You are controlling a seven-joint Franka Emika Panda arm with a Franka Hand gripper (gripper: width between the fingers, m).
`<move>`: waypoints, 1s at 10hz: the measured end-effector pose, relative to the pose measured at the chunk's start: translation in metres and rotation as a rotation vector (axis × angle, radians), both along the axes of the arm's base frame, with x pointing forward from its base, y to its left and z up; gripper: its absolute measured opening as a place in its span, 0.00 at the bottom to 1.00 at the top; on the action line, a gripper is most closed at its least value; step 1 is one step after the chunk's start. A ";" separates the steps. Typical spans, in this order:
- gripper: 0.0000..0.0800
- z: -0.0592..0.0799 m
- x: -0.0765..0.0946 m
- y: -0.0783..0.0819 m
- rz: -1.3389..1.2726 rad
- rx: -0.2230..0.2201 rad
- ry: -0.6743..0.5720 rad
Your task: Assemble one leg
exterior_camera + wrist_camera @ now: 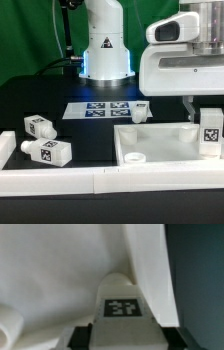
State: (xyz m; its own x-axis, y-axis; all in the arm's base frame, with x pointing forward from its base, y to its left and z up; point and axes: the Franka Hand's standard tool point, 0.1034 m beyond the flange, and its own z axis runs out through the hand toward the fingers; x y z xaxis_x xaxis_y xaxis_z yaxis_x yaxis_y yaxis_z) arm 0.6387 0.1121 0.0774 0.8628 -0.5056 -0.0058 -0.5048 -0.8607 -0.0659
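My gripper (209, 108) is shut on a white leg (210, 133) with a black-and-white tag. It holds the leg upright over the right end of the large white tabletop panel (150, 140). In the wrist view the leg (124, 303) runs out from between my black fingers (82, 336), its rounded tip against the panel's white surface (60, 274). Three other legs lie loose: two at the exterior view's left (40, 127) (45, 151) and one behind the panel (140, 112).
The marker board (100, 108) lies behind the panel, in front of the robot base (105, 50). A white rail (60, 180) runs along the front edge. The dark table (200, 274) shows beside the panel in the wrist view.
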 end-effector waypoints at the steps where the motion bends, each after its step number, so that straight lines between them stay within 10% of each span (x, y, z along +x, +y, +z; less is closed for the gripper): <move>1: 0.36 0.000 0.001 0.000 -0.197 0.010 0.013; 7: 0.36 -0.001 0.000 0.005 -0.616 0.048 0.040; 8: 0.66 -0.001 -0.002 0.004 -0.501 0.035 0.051; 10: 0.76 0.000 -0.001 0.009 -0.141 0.029 0.060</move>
State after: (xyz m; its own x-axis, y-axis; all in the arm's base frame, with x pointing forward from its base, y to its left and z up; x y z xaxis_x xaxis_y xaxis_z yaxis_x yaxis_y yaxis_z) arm 0.6374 0.1216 0.0778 0.7809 -0.6205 -0.0713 -0.6243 -0.7792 -0.0560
